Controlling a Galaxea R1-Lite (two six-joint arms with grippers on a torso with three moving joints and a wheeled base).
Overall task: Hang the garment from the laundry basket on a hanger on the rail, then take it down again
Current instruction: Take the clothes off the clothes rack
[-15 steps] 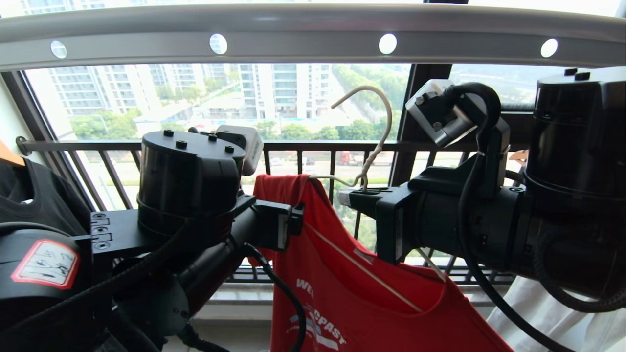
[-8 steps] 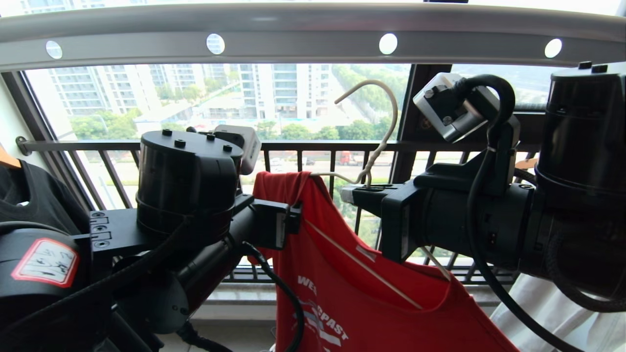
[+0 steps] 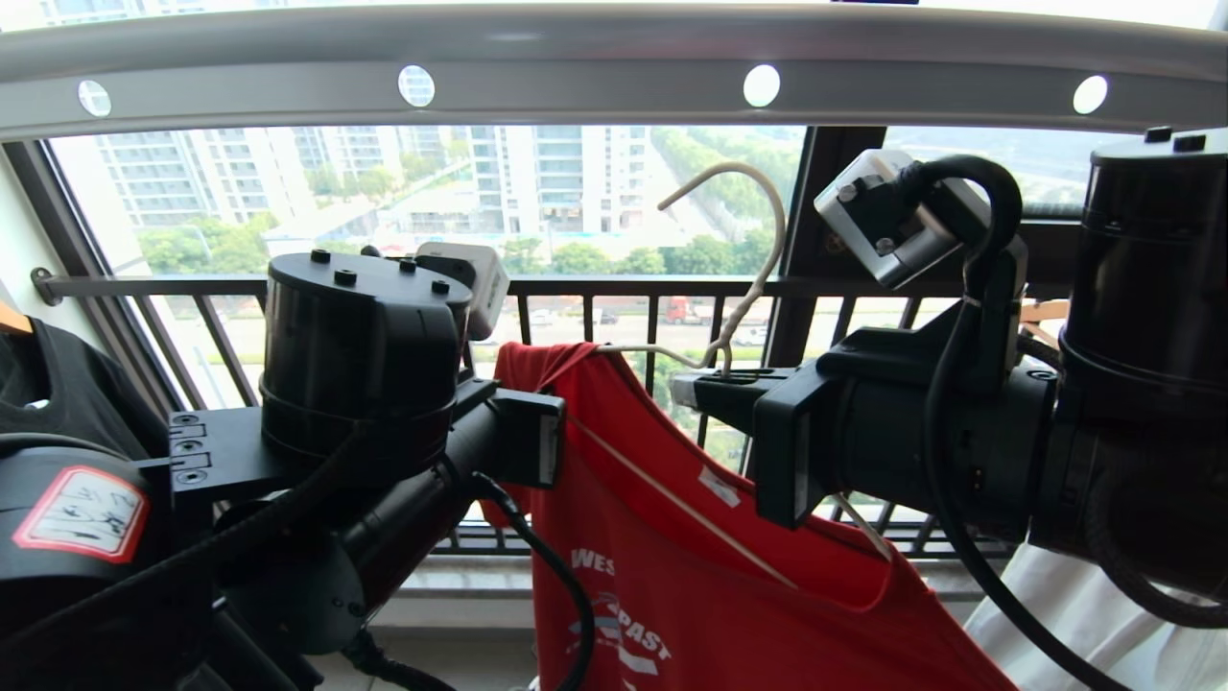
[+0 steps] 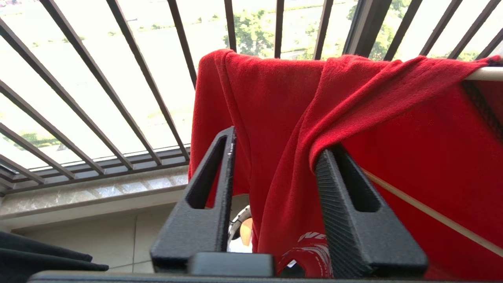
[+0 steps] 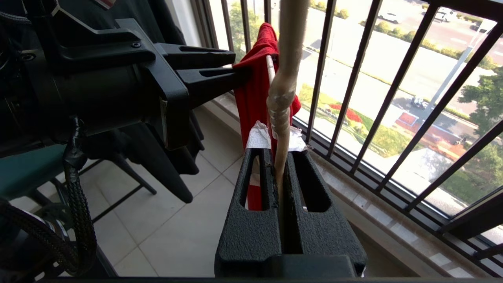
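Below the rail [image 3: 614,82], which spans the head view with four round holes showing, everything is placed relative to the hanger [image 3: 739,278].

Left of the hanger, a black T-shirt [image 3: 58,384] is cut off by the frame edge. One left gripper [image 4: 275,177] sits at the garment's [image 3: 691,537] bunched shoulder. In the head view its fingers are hidden behind its own housing; the two wrist views show them, partly spread, with red cloth hanging between them and draped over one finger [image 4: 334,177]. Whether they pinch the cloth cannot be told.

The single wire hanger stands upright, its hook just beneath the rail and apart from it. The red garment hangs on the hanger's arm, its chest lettering cut off at the lower edge of the head view. The thin lower wire [image 3: 691,513] of the hanger crosses the cloth.

One right gripper [image 5: 279,157] is clamped tight on the hanger's twisted neck. The right wrist view shows white tape [image 5: 259,137] at the fingertips and a tiled floor [image 5: 188,220], neither clear in the head view.

Right of the hanger, a white garment [image 3: 1084,614] is partly hidden by the right arm. Behind everything runs a barred window railing [image 3: 595,286].
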